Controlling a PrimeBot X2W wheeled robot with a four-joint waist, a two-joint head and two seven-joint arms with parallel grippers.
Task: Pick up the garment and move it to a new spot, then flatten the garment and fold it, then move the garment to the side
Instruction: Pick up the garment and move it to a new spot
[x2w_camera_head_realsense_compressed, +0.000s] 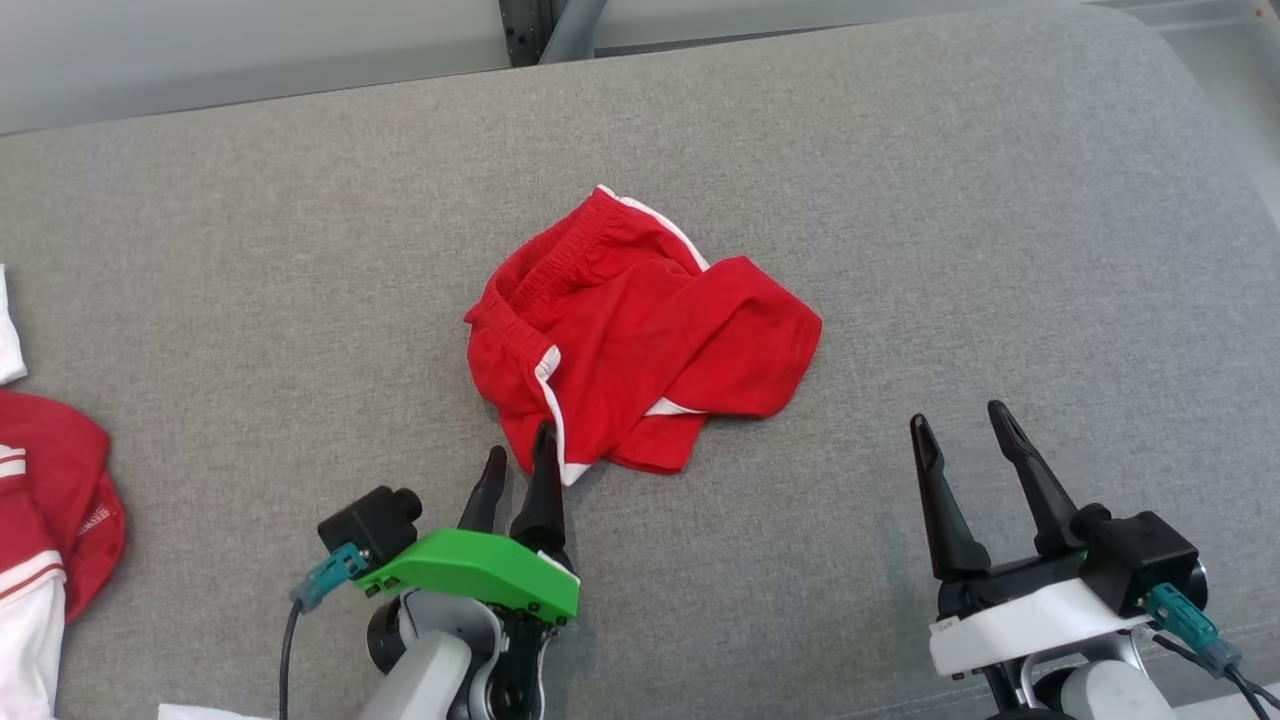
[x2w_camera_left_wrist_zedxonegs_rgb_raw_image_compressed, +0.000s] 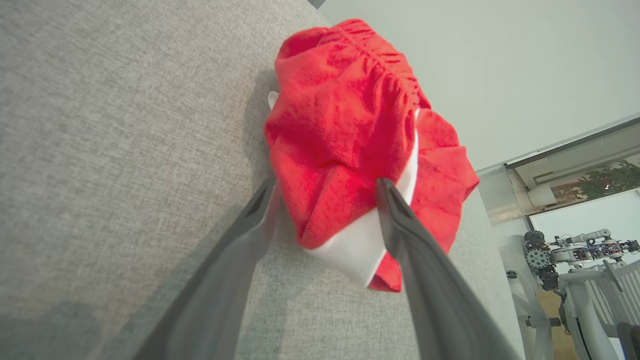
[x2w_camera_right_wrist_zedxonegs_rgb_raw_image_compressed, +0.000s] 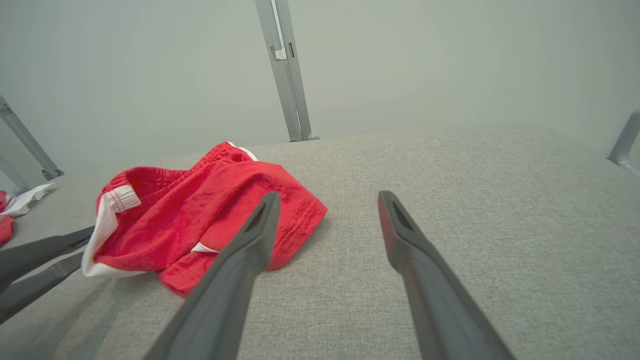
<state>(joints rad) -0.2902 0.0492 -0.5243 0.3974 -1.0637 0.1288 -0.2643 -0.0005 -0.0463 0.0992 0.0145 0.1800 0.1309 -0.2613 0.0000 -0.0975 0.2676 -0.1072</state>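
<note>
The garment (x2w_camera_head_realsense_compressed: 630, 340), red shorts with white trim, lies crumpled in the middle of the grey padded surface (x2w_camera_head_realsense_compressed: 900, 200). My left gripper (x2w_camera_head_realsense_compressed: 520, 442) is at its near corner, turned on its side. In the left wrist view that gripper (x2w_camera_left_wrist_zedxonegs_rgb_raw_image_compressed: 326, 183) is open, its two fingers standing either side of the white-trimmed corner of the garment (x2w_camera_left_wrist_zedxonegs_rgb_raw_image_compressed: 345, 130), not clamped on it. My right gripper (x2w_camera_head_realsense_compressed: 958, 415) is open over bare surface, well right of the garment. In the right wrist view the right gripper (x2w_camera_right_wrist_zedxonegs_rgb_raw_image_compressed: 328, 195) holds nothing and the garment (x2w_camera_right_wrist_zedxonegs_rgb_raw_image_compressed: 200, 215) lies to its left.
Other red and white clothes (x2w_camera_head_realsense_compressed: 50, 500) are piled at the surface's left edge, with a white cloth (x2w_camera_head_realsense_compressed: 8, 340) above them. A metal post (x2w_camera_right_wrist_zedxonegs_rgb_raw_image_compressed: 285, 70) rises behind the far edge. Another robot (x2w_camera_left_wrist_zedxonegs_rgb_raw_image_compressed: 575, 250) stands in the room beyond.
</note>
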